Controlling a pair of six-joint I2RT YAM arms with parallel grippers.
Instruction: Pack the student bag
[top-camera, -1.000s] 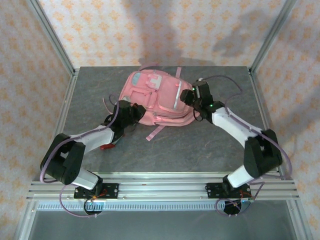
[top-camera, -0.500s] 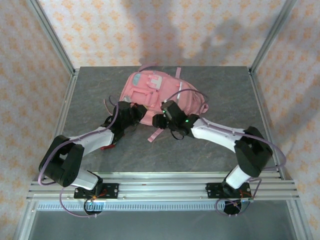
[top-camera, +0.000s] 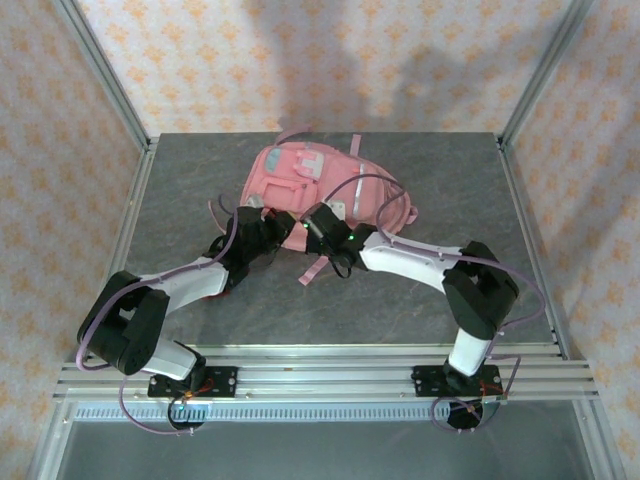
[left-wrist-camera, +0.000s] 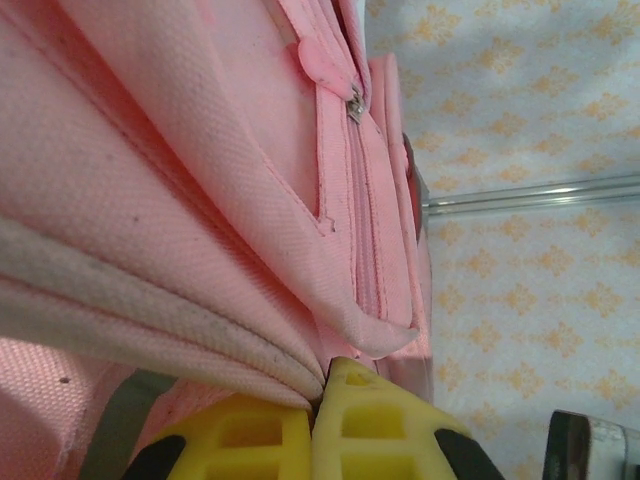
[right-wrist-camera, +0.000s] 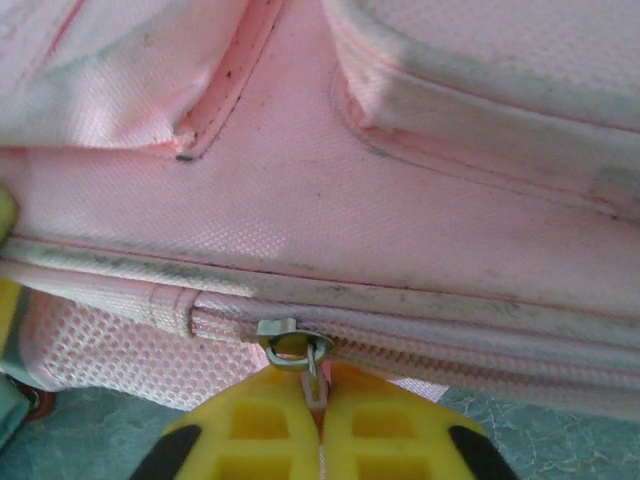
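right wrist: right claw (right-wrist-camera: 320, 420) newly clamps the metal zip pull (right-wrist-camera: 312, 372) of the large pink fabric backpack (right-wrist-camera: 420, 220), unzipping likely next

The pink student bag (top-camera: 300, 190) lies flat toward the table's (top-camera: 450, 290) far edge, teal-and-white patches upward.

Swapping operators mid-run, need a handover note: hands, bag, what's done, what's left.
Left hand: shut, pinching a fold of fabric on the student bag.
Right hand: shut on the zip pull at the bag's near side.
Bag: lies flat on the table, toward the back, front patches up.
Done: both grips are set, apparently for opening the zip.
Left: the zip looks closed to the right of the slider. Likely next: draw it open, then pack.
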